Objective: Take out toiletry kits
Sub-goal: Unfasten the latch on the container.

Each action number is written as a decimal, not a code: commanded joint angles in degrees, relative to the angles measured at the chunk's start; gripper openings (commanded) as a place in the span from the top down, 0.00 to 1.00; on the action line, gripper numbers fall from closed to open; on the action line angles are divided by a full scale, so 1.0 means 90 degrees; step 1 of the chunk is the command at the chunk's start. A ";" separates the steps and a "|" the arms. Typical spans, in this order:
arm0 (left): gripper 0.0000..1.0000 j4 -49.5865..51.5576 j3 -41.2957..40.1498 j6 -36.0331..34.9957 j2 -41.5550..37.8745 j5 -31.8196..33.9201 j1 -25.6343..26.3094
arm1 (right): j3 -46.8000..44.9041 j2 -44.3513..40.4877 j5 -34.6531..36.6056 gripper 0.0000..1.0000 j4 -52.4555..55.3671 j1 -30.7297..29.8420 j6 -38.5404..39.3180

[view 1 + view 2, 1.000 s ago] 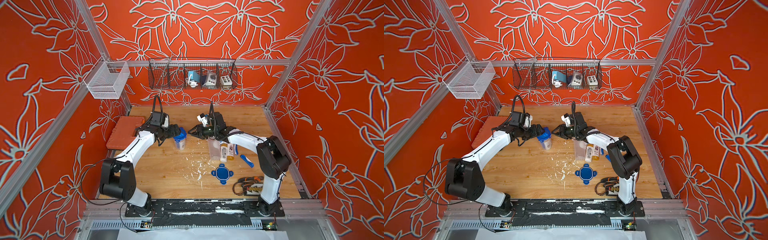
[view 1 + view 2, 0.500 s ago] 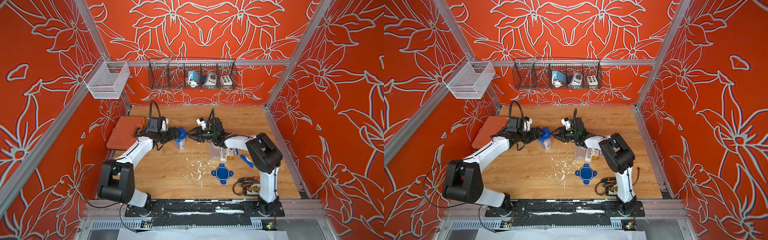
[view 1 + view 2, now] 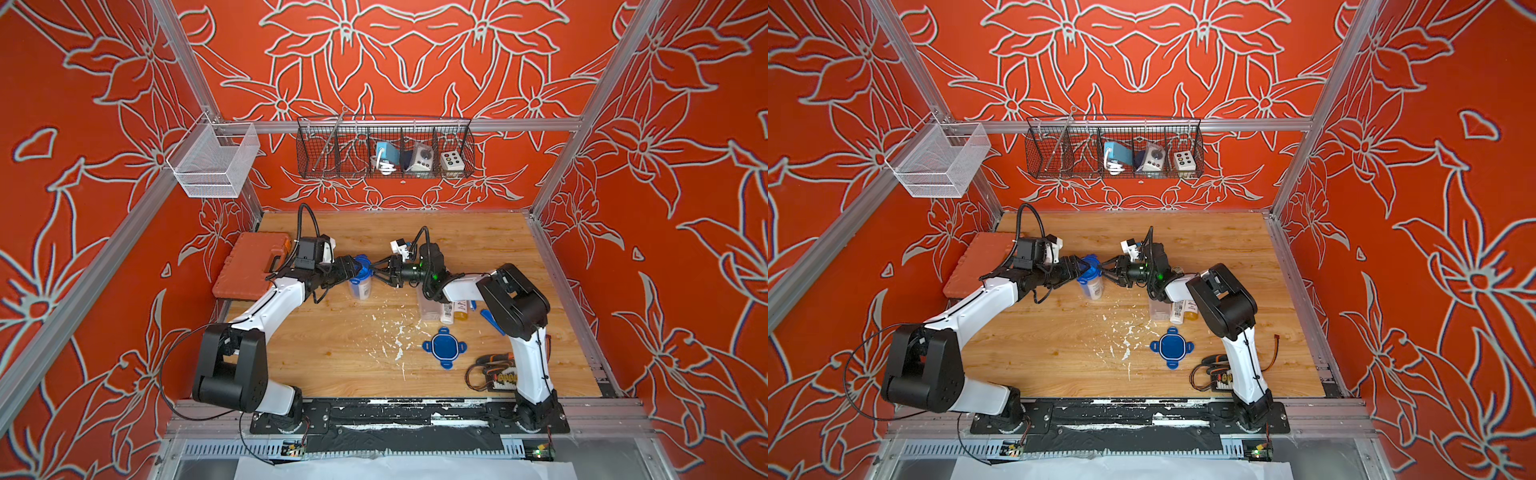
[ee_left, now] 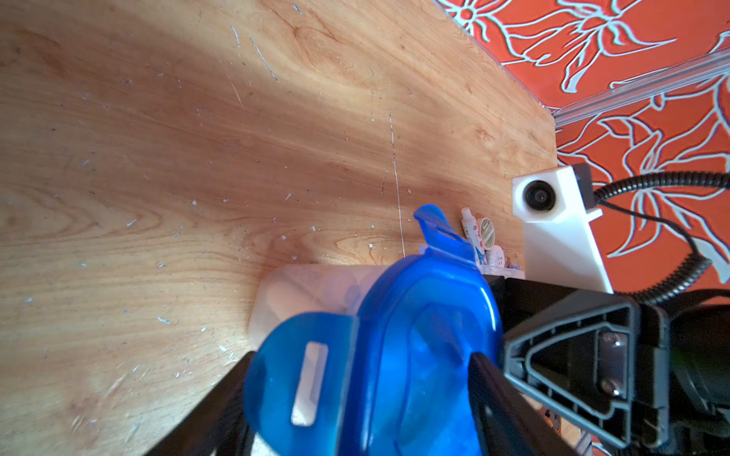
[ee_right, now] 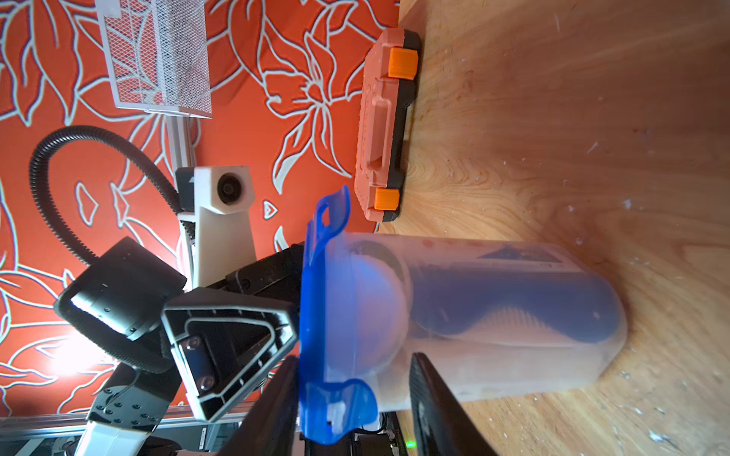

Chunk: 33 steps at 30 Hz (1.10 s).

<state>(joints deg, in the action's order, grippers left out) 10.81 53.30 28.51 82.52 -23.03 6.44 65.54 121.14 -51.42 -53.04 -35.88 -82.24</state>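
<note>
Toiletries of the packed kit (image 5: 513, 312), a blue toothbrush shape among them, show through the wall of a clear tub (image 3: 360, 289) that stands upright just left of centre in both top views, its blue lid (image 3: 360, 266) on top. The left gripper (image 4: 361, 357) has a finger on either side of the lid; whether they press it I cannot tell. The right gripper (image 5: 353, 357) meets it from the other side, jaws apart, one finger above the lid and the other beside the tub wall below a tab.

The loose kit (image 3: 454, 311) lies right of centre on the table (image 3: 353, 374): a white bottle (image 3: 447, 311), an amber bottle (image 3: 462, 314) and a blue toothbrush (image 3: 492, 323), with a tube (image 4: 470, 231) and a tin (image 4: 486, 233) seen in the left wrist view. Touching them is a second tub (image 3: 428, 307), partly under the right arm. A spare lid (image 3: 444, 347) lies flat lower in the frame, near a wire tangle (image 3: 494, 370) at lower right.

The table is light wood grain, scratched, with white flecks (image 3: 399, 332) strewn through the middle. An orange case (image 3: 249, 266) sits at its left edge. Red walls with white flower outlines and aluminium rails close it in; a black wire rack (image 3: 384, 147) hangs on the back wall and a white mesh basket (image 3: 212, 160) at upper left
</note>
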 commanded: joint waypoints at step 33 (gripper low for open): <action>0.26 0.0845 -0.1033 0.0268 0.0174 0.1326 0.0134 | -0.0976 -0.0824 -0.0386 0.73 -0.0418 0.0296 -0.0170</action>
<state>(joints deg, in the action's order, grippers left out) 1.13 47.53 32.86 80.82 -17.04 7.51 57.04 119.39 -52.62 -66.26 -33.58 -91.44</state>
